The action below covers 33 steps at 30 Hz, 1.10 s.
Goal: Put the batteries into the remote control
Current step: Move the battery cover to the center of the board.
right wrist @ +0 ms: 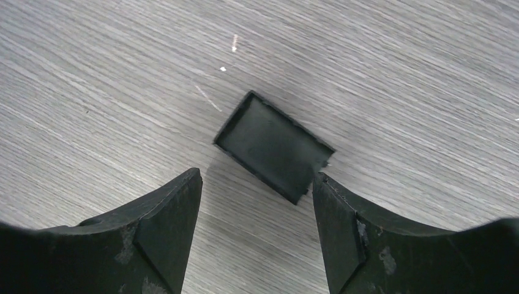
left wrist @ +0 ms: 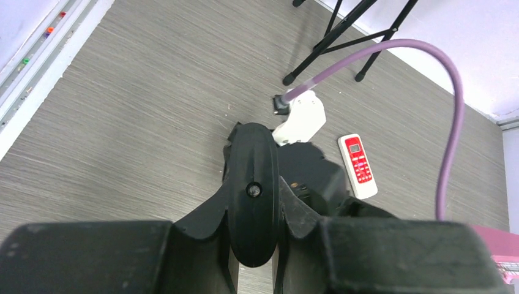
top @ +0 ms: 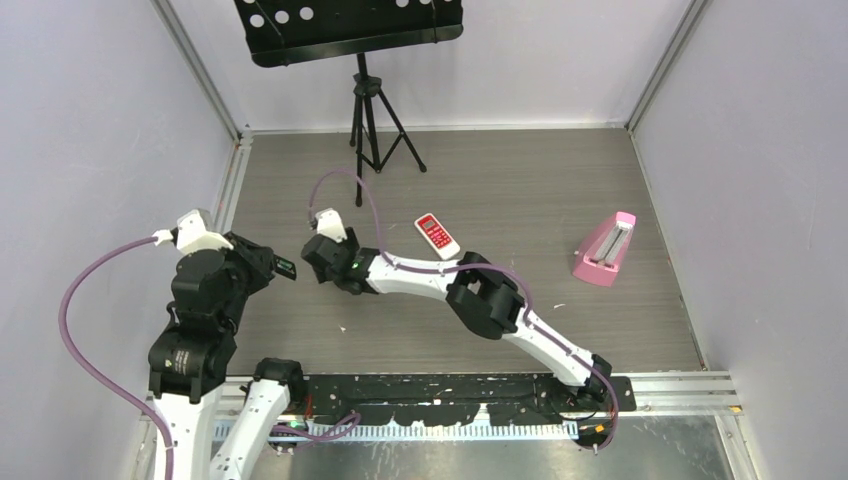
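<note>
My left gripper (top: 270, 266) (left wrist: 254, 205) is shut on a black remote control (left wrist: 252, 177), held edge-on above the table; its end sticks out of the jaws in the top view (top: 285, 268). My right gripper (top: 322, 262) (right wrist: 257, 196) is open and empty, pointing down just right of the left gripper. A flat black rectangular cover (right wrist: 273, 147) lies on the table just beyond its fingertips (right wrist: 174, 214). A white remote with a red face (top: 437, 235) (left wrist: 358, 165) lies further right. A green battery shows in the held remote in the top view.
A pink metronome-like object (top: 605, 250) stands at the right. A black music stand (top: 372, 110) on a tripod stands at the back. Purple cables run along both arms. Pale lavender walls close the table on three sides.
</note>
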{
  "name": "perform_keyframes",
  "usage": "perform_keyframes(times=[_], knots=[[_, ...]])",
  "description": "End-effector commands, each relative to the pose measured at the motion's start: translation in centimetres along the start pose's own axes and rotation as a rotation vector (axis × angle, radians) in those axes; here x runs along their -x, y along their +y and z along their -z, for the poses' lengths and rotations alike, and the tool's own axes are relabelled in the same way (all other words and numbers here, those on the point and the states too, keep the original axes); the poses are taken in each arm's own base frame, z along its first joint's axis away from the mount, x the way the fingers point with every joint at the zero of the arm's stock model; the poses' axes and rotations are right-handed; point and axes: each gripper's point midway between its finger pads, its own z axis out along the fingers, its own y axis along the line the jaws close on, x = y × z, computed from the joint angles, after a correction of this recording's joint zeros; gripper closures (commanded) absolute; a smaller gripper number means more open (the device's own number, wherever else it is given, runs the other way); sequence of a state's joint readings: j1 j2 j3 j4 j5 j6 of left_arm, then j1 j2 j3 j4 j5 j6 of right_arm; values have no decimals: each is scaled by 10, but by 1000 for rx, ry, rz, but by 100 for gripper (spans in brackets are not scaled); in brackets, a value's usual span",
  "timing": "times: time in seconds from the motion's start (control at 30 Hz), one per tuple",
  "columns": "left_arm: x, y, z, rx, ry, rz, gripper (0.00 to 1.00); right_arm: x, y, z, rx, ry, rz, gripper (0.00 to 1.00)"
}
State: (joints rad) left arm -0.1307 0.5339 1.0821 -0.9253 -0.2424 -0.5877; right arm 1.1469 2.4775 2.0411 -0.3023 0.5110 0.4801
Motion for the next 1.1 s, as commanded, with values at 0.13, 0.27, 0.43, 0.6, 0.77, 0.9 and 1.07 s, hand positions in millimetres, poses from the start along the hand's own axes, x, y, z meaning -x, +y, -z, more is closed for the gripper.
perform_keyframes(times=[0.13,0.27,0.43,0.6,0.77,0.9,1.07], knots=[[33,4,17,15,-158,66,100,11,-1,-20,-132,-111,94,29],[38,10,22,31,-198,80,100,12,1,-32,-151,-129,143,29],[40,13,25,45,-207,74,100,9,-6,-43,-177,-115,171,30],[37,12,22,44,-194,68,100,-6,-23,-45,-162,-27,105,66],[32,8,17,27,-173,71,100,-18,-36,-27,-163,21,80,86],[23,-4,10,-33,-121,54,100,-26,-49,-4,-155,66,73,96],[-6,-42,-9,-214,38,26,100,-33,-68,38,-93,123,13,99]])
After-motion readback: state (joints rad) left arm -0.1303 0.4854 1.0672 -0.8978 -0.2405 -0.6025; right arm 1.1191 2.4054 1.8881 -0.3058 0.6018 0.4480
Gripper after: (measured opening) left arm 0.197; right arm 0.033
